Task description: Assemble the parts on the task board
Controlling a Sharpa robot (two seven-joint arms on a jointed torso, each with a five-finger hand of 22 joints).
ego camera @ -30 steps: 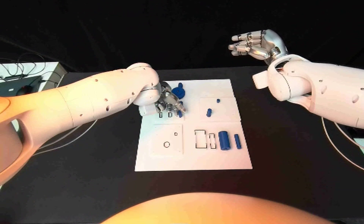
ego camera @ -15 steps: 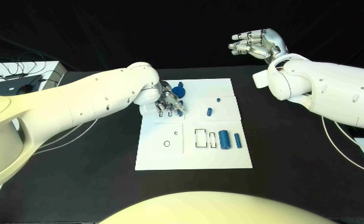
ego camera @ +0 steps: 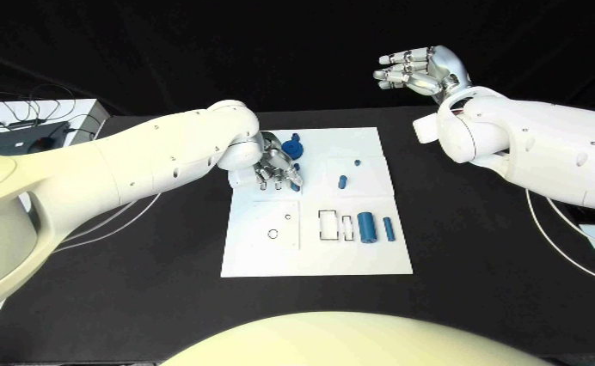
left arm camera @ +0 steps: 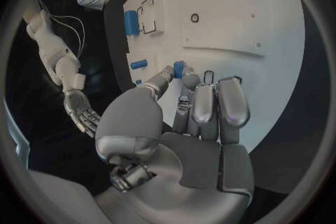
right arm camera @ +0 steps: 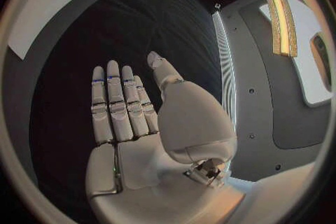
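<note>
Still, the left hand stays on the task board.

Bright light is falling from above onto the white task board, which is glowing against the dark surface and the black backdrop, while the left hand is casting a small soft shadow on the board beneath its fingers. Highlights are gleaming on the silver right hand and on the glossy white arms. Both wrist views are bending straight edges into curves and fading into a dark ring, and a lit ceiling panel is glaring in the right wrist view.
</note>
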